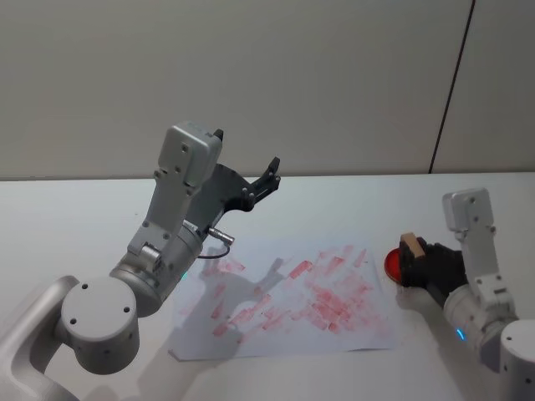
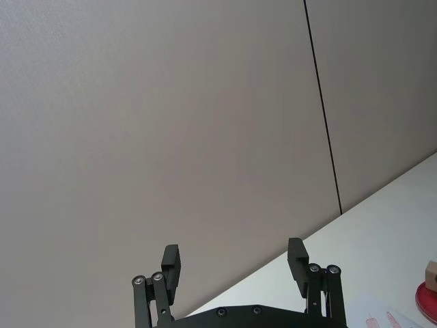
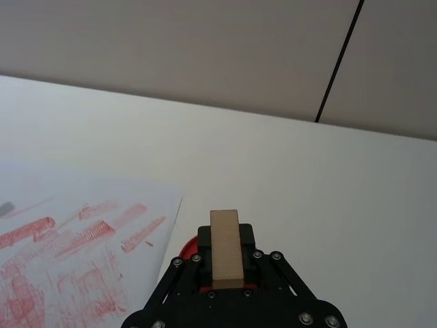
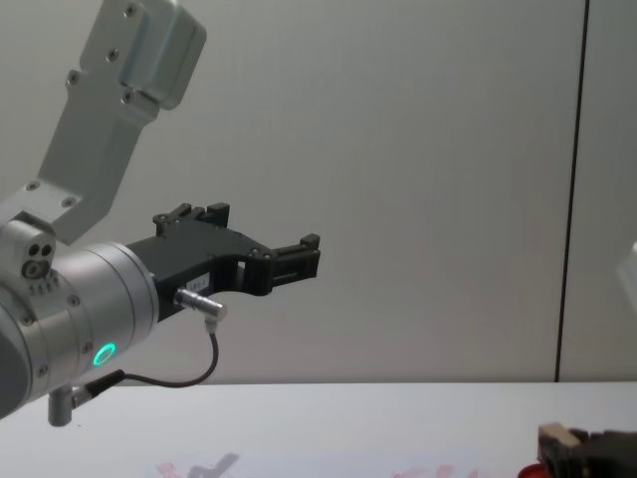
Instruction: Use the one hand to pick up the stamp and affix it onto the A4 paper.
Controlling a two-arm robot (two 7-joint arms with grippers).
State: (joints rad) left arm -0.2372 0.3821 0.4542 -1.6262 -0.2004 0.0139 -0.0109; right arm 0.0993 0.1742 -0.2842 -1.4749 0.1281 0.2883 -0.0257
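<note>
The stamp [image 1: 410,246], a small tan wooden block, is held upright in my right gripper [image 1: 412,264], which is shut on it at the table's right side. In the right wrist view the stamp [image 3: 225,247] sits between the black fingers, directly over a flat red round pad [image 3: 186,247]; whether it touches the pad I cannot tell. The A4 paper [image 1: 292,301] lies flat left of the gripper, covered in pinkish-red marks. My left gripper [image 1: 247,152] hangs open and raised above the paper's far left corner, holding nothing.
The red pad [image 1: 392,262] lies just off the paper's right edge. A black cable with a silver plug [image 4: 199,302] loops under the left wrist. The white table [image 1: 351,200] runs back to a grey wall.
</note>
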